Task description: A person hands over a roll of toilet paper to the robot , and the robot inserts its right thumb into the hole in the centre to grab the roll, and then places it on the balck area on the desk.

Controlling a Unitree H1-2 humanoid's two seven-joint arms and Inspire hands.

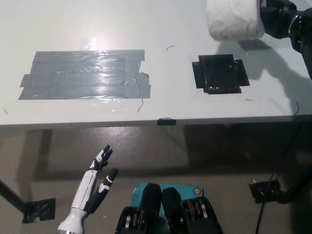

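A white toilet paper roll [231, 18] hangs in the air at the top right, above the desk and a little beyond the black taped square [219, 73]. My black right hand [279, 17] is shut on the roll at its right end, where the centre hole is hidden behind the hand. The roll's shadow falls just right of and behind the black square. My white left hand [95, 183] rests below the desk edge at the lower left, fingers apart and empty.
The white desk [165, 105] carries a large patch of grey tape strips [85, 74] on its left half. A small dark clip [166, 120] sits on the front edge. Cables and a dark block [265, 189] lie on the floor at right.
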